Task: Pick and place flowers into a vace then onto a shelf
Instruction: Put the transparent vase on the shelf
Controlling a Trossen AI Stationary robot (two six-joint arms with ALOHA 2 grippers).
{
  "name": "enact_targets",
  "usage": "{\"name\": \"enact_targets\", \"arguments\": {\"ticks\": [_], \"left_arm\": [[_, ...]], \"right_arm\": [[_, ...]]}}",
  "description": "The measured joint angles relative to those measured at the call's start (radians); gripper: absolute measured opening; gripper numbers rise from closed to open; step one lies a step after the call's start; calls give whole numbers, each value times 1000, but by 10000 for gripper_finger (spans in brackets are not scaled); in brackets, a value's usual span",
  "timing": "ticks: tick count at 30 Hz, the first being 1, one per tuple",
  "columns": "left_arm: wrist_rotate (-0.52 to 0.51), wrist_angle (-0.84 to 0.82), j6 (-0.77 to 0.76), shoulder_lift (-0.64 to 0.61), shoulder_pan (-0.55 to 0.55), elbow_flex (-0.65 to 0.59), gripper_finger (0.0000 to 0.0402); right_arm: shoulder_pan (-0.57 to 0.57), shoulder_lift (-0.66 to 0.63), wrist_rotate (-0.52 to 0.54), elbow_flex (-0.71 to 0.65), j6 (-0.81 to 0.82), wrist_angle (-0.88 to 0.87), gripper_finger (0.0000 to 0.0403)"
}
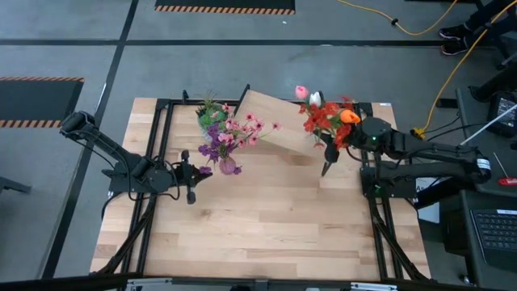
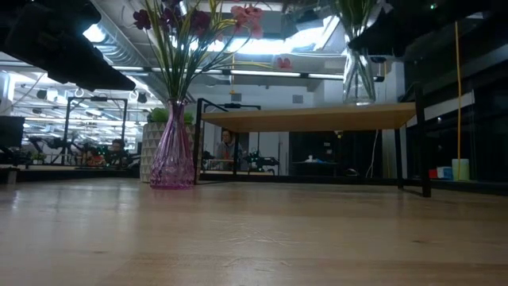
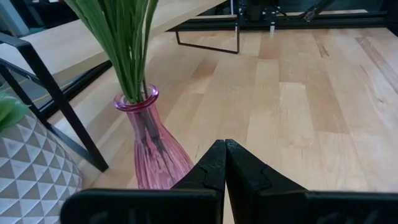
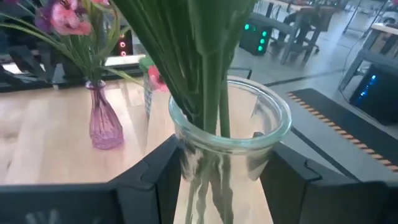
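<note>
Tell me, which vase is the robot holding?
The clear glass vase just above the shelf, between the right gripper fingers. The pink vase stands free on the table.

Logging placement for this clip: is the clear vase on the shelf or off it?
Off it: the clear vase is held just above the shelf, the right gripper around it.

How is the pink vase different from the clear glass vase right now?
The pink vase is tinted pink with a narrow neck; the clear glass vase is colourless with a wide mouth. The pink vase stands on the table, free of any gripper; the clear glass vase is held just above the shelf between the right gripper's fingers. Both hold green-stemmed flowers and are upright.
</note>
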Motion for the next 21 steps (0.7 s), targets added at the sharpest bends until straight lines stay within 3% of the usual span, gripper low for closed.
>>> {"name": "enact_targets", "arguments": {"ticks": [21], "left_arm": [[-3, 0, 0, 0, 0, 0, 2]], "right_arm": [[-184, 2, -109, -27, 26, 25, 172]]}}
